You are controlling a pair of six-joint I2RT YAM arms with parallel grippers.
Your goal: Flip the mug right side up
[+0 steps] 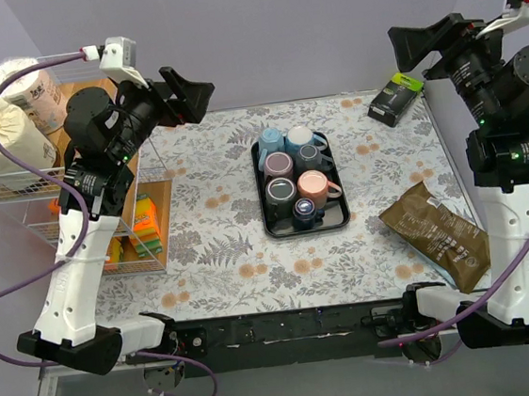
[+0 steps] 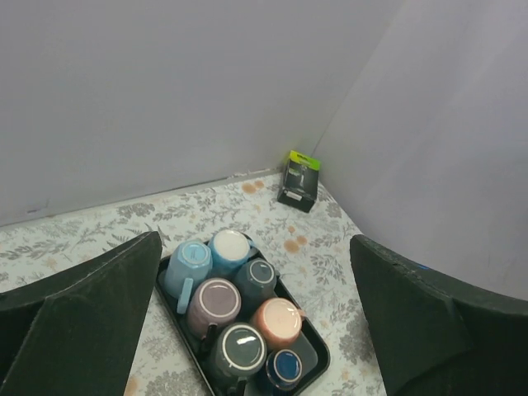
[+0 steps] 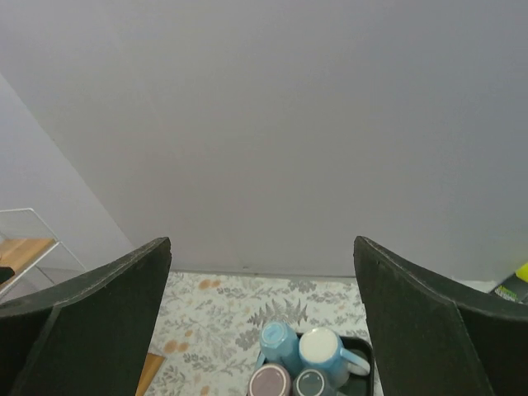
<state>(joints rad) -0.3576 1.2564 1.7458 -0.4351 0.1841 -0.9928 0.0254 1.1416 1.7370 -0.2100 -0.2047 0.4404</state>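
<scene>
Flowery table [image 1: 222, 240], tray [image 1: 264, 219] of mugs [image 1: 313, 185]. My left claw [image 1: 189, 94] and right claw [image 1: 419, 47] hang open, holding nothing. Next I must find the flipped one and reach down.

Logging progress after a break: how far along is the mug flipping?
Done: nothing visible yet. In hand: nothing; the left gripper and right gripper are both open, empty and raised clear of the black tray. Seven mugs sit packed in it. Left: single out the upside-down one, which I can't tell from here, grasp it, flip it, set it down.
</scene>
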